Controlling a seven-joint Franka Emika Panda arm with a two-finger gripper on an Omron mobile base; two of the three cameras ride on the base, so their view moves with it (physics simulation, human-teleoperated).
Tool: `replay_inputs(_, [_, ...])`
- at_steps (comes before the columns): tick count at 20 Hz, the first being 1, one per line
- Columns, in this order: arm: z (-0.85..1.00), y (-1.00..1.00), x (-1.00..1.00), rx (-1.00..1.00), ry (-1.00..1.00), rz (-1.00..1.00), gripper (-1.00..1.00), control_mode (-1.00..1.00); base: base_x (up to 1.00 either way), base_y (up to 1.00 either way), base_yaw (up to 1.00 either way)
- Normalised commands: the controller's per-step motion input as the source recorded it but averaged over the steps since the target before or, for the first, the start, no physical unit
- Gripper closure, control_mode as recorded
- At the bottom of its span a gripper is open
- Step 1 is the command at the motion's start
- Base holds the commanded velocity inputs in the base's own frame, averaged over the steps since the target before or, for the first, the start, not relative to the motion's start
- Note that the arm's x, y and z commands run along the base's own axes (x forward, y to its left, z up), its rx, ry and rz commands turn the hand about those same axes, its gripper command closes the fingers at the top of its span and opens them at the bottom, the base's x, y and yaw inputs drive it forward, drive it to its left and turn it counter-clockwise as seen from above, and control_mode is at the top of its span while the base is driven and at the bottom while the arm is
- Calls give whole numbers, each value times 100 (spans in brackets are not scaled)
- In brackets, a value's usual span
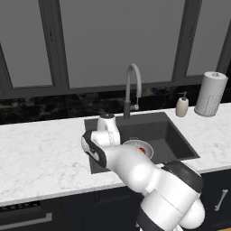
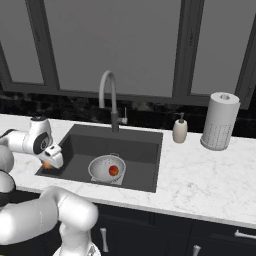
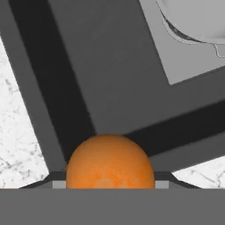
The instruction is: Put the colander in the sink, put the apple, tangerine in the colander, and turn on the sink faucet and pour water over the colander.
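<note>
Silver colander upright in sink, red apple inside; tangerine over sink's corner

The white arm rises from the lower right and reaches over the near left part of the dark sink, hiding much of the basin. Just right of the arm, the silver-grey colander sits on the sink floor with a bit of red apple showing inside. The gooseneck faucet stands behind the sink. To the far right on the marble counter stand a soap dispenser and a white paper-towel roll.
</note>
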Motion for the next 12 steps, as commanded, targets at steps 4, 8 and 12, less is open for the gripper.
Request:
replay_inputs(4, [0,-62,14,-1,2,-21,100,-100,0,0,0])
replay_inputs(8, [0,-23,31,-3,0,-12,100,-100,0,0,0])
replay_inputs(12, [-3,0,40,-2,0,-4,100,-100,0,0,0])
